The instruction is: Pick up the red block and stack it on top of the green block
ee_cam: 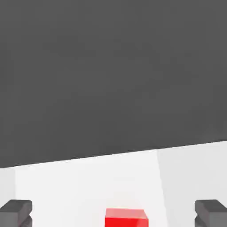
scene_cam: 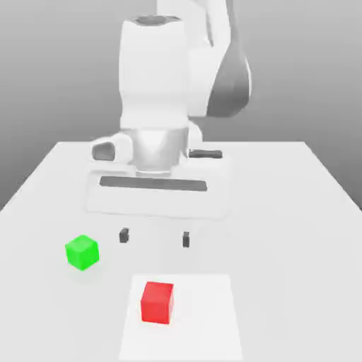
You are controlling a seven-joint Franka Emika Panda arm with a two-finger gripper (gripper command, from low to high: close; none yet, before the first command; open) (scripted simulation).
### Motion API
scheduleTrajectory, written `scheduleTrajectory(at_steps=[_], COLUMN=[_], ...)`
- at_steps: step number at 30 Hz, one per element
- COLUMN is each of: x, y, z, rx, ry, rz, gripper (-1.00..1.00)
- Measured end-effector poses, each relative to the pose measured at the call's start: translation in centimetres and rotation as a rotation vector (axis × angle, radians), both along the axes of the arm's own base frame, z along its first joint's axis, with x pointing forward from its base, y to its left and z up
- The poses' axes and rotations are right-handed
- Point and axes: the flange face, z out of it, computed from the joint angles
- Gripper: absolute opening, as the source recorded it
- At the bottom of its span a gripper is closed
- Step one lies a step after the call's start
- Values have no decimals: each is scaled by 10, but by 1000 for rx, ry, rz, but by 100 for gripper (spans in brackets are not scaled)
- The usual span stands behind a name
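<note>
The hand [scene_cam: 155, 238] hangs open and empty above the worktop [scene_cam: 283, 212]; a skewed descent could nudge the red block [scene_cam: 157, 302] toward the green block [scene_cam: 82, 252].

On the one white table [scene_cam: 283, 212] sit two blocks: one red block [scene_cam: 157, 302] and one green block [scene_cam: 82, 252].

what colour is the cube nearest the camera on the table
Bright red: the small matte red cube, clearest in the exterior view.
</note>
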Motion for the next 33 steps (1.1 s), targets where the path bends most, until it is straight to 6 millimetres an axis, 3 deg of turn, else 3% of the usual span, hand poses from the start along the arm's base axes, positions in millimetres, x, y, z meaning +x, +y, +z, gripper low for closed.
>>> scheduleTrajectory(at_steps=[3, 8, 9, 15, 17, 22, 26, 33], x=[-20, -23, -24, -24, -24, -25, -63, -159], y=[-2, -2, -2, -1, -2, -5, -81, -165], z=[-52, -108, -116, -120, -110, -61, -39, -19], rx=[8, 10, 10, 10, 10, 9, 2, 37], ry=[80, 95, 95, 95, 95, 95, 93, 85], rz=[-13, -14, -14, -14, -14, -27, -326, -863], gripper=[0, 0, -100, -100, -100, -100, -100, -100])
